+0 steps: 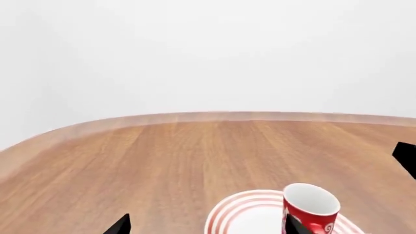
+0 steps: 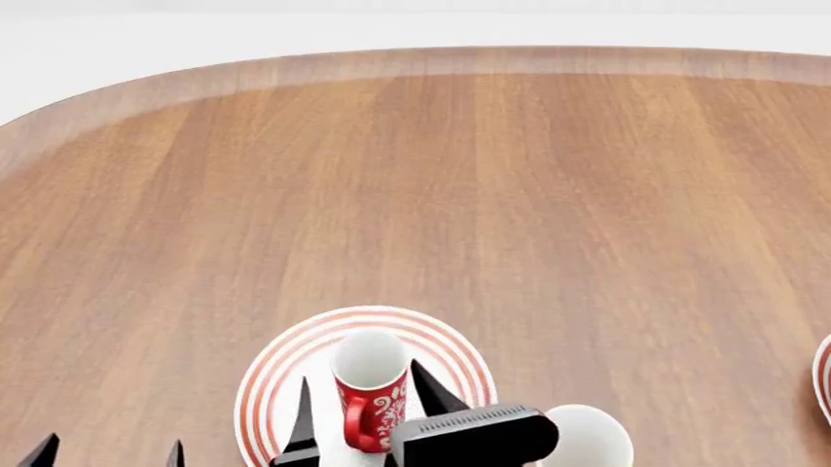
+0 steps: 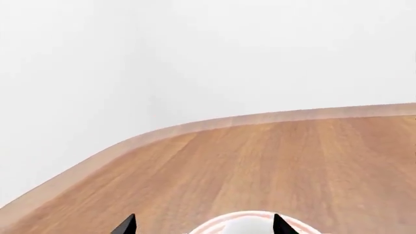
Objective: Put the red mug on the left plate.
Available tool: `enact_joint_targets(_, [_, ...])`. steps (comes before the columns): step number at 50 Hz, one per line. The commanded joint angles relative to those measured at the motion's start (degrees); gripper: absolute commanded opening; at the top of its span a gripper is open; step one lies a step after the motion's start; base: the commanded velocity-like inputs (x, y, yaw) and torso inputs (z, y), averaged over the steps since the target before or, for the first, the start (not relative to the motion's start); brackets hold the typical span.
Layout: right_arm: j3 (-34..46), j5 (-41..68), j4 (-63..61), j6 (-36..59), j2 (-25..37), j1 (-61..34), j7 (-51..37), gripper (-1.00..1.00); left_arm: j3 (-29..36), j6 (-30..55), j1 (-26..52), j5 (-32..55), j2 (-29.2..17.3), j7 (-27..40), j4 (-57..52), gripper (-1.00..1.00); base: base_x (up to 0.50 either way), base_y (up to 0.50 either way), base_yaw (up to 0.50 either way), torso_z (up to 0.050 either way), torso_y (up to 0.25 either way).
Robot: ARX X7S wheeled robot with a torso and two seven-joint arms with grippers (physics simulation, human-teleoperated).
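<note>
The red mug (image 2: 373, 394) with its white scroll pattern stands upright on the left plate (image 2: 279, 375), a white plate with red rings, near the table's front edge. My right gripper (image 2: 370, 409) is open, with one finger on each side of the mug and a gap to each. In the right wrist view only its fingertips (image 3: 126, 225) and the plate's far rim (image 3: 250, 219) show. My left gripper (image 2: 107, 455) is open and empty, to the left of the plate. The left wrist view shows the mug (image 1: 311, 207) on the plate (image 1: 244, 214).
A plain white mug (image 2: 587, 440) stands just right of the plate, beside my right gripper's body. A second ringed plate (image 2: 823, 375) peeks in at the right edge. The wooden table (image 2: 520, 195) stretches far back to a rounded edge.
</note>
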State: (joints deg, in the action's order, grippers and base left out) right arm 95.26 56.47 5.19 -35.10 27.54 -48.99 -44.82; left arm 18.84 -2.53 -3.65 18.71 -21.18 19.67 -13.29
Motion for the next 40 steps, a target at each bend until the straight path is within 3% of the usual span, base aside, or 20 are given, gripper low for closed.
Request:
enact_joint_targets(1, [0.7,-6.9,-10.5,1.0,4.7,-1.1,-7.6,1.0,0.0,-0.2,-2.1,0.1,-1.2,0.5,-4.0,1.0,0.0,0.0,0.0,0.0,0.0])
enact_joint_targets(40, [1.5,-21.1,-30.5,8.8,10.7,-2.1,-19.8,1.0,-0.4,-2.7,-7.4,-1.3,-3.9,2.3,-12.2,1.0,0.0,0.0,0.0,0.0,0.0])
